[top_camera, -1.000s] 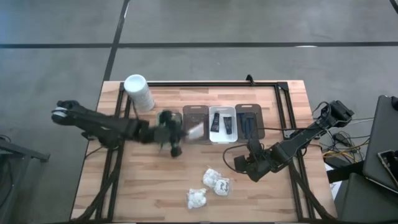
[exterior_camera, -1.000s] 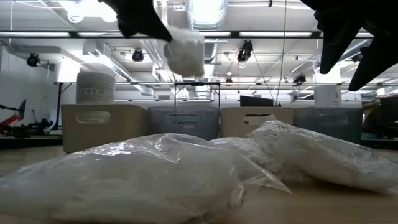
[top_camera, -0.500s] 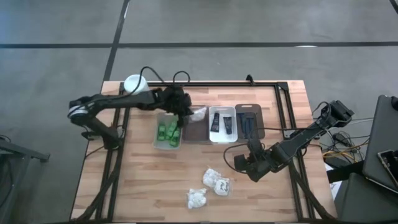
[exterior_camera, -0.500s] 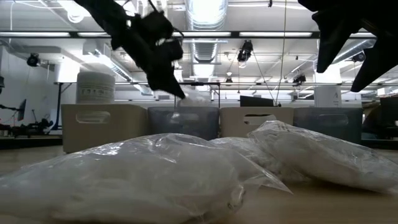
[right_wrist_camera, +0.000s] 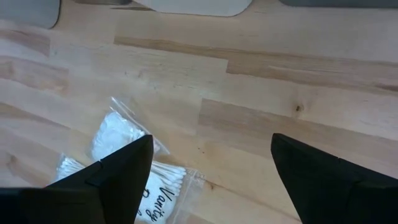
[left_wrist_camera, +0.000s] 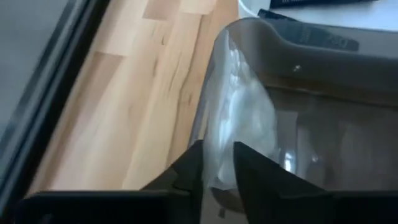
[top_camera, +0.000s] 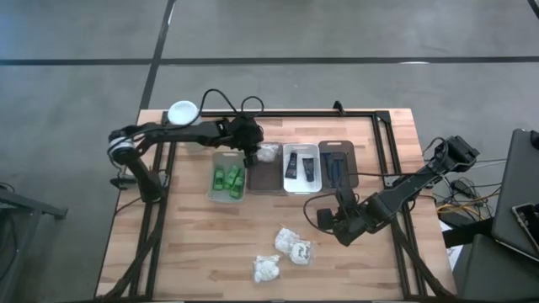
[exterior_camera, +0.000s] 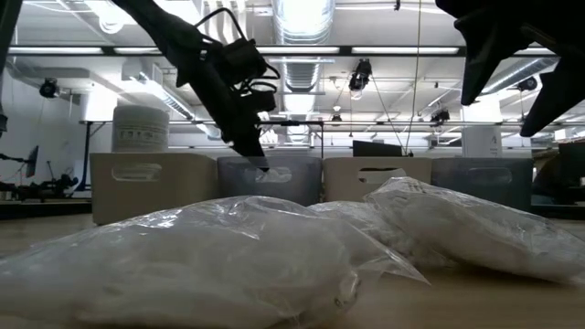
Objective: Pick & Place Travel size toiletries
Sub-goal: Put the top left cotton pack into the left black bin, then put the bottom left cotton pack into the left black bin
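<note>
My left gripper [top_camera: 251, 153] is over the far end of a dark grey tray [top_camera: 264, 178], opening on a white crinkly packet [top_camera: 268, 153] that lies inside it. In the left wrist view the packet [left_wrist_camera: 239, 118] sits in the tray's corner. Three more white packets [top_camera: 286, 251] lie on the bare table near its front. Green bottles [top_camera: 227, 178] fill the tray to the left, black tubes [top_camera: 301, 168] lie in a white tray, and dark razors [top_camera: 336, 167] in the rightmost tray. My right gripper [top_camera: 333, 220] is open, low over the table right of the loose packets. My left gripper is letting go of the packet's near end [left_wrist_camera: 219, 163] between its two fingers [left_wrist_camera: 189, 174]. The fingers slant down from above and from the table's left. The packet rests on the tray floor, leaning against the tray's far corner wall [left_wrist_camera: 214, 68].
A tall white container [top_camera: 183, 112] stands at the table's far left corner. A black frame rail [top_camera: 295, 114] runs along the far edge and down the right side. One loose packet [right_wrist_camera: 118, 146] lies just ahead of my right gripper's fingers.
My left gripper has swung with the white packet from the table's middle toward the far edge and a little right. It has come down over the dark grey tray. The packet, held high before, now lies inside the tray's far end.
</note>
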`<state>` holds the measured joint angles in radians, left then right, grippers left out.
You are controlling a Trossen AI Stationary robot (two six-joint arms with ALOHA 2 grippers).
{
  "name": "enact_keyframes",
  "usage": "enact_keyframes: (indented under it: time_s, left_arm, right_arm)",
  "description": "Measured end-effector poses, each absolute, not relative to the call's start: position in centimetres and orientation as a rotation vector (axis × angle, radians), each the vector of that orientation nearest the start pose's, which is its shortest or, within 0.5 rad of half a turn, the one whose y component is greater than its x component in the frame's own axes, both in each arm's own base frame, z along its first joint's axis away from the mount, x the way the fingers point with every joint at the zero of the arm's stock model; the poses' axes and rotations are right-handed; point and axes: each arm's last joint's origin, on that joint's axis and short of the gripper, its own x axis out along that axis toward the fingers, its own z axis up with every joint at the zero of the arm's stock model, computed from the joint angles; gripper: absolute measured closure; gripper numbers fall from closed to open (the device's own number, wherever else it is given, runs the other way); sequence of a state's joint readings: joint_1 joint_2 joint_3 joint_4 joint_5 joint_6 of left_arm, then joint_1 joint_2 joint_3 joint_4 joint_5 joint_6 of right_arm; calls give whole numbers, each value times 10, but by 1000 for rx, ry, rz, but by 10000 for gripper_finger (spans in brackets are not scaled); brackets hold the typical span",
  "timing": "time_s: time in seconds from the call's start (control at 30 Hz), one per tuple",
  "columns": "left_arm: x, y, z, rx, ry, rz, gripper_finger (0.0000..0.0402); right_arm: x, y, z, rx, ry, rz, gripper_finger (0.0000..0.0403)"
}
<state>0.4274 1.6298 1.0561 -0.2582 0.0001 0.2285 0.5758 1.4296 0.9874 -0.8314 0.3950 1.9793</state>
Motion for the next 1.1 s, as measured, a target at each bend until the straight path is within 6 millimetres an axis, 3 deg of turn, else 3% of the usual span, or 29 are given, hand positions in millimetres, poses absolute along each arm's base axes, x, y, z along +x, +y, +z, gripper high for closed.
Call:
enact_keyframes:
  time_s: [0.23, 0.4, 0.53, 0.67, 0.87, 1.1]
  left_arm:
    - [297, 135, 223, 14, 906, 330, 224]
    - [285, 124, 249, 11, 842, 331, 185]
    - [271, 104, 283, 22, 712, 251, 173]
    - [260, 72, 306, -15, 608, 32, 175]
    - [257, 0, 290, -50, 725, -260, 177]
    - [280, -74, 248, -139, 844, -423, 175]
  right_arm:
    - [222, 131, 224, 1166, 800, -896, 57]
    - [222, 133, 223, 1146, 874, -854, 45]
    - [222, 134, 223, 1137, 902, -834, 45]
    - [222, 134, 223, 1125, 906, -818, 53]
    - [222, 134, 223, 1105, 912, -805, 67]
    - [223, 135, 223, 1083, 916, -781, 69]
